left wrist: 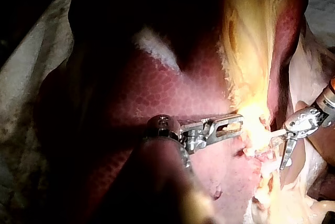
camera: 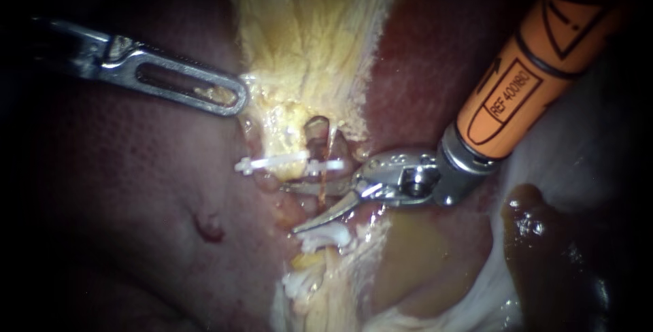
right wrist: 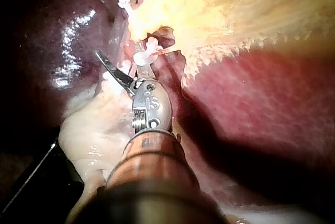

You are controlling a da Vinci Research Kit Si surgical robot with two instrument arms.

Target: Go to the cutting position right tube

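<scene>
The right instrument (camera: pixel 299 204) slants in from the upper right on an orange shaft with a steel wrist. Its two thin curved blades are spread in a narrow V and hold nothing, just below the white clip (camera: pixel 326 166) on the right tube (camera: pixel 317 135), a thin reddish-brown strand running down from the yellow fibrous tissue (camera: pixel 306 32). Farther off, the left instrument (camera: pixel 235 99) lies level over the glossy red liver (camera: pixel 122 189), its slotted jaws closed on that tissue's edge.

Dark red liver (camera: pixel 136 237) flanks a band of yellow fatty tissue (camera: pixel 313 32).
</scene>
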